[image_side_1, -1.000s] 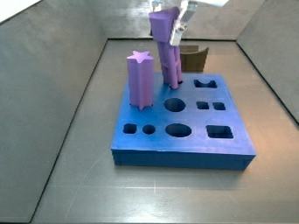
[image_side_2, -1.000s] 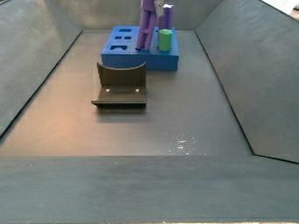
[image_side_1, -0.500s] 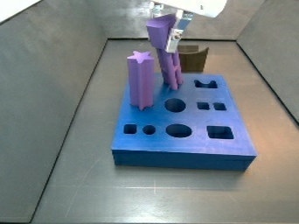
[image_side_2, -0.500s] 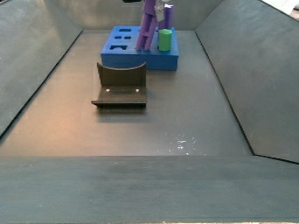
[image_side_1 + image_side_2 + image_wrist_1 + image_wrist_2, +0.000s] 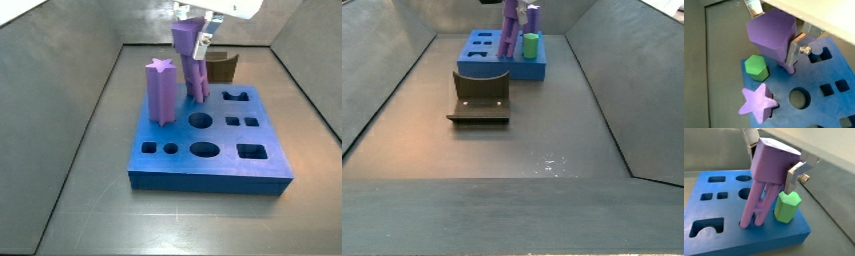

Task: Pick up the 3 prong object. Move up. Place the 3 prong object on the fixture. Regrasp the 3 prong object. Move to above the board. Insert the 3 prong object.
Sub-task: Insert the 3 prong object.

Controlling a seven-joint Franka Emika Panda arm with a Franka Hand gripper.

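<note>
Wrist views: gripper (image 5: 774,158) jaws clamped on 3 prong object (image 5: 767,175) at its top end, silver fingers (image 5: 795,49) flanking it. Obj. near vertical, prongs down at the blue board (image 5: 724,210), beside green hex peg (image 5: 787,206). Star post (image 5: 160,92) stands nearby. Arm reaches down from above the board's far end; fixture (image 5: 481,97) well apart.
</note>
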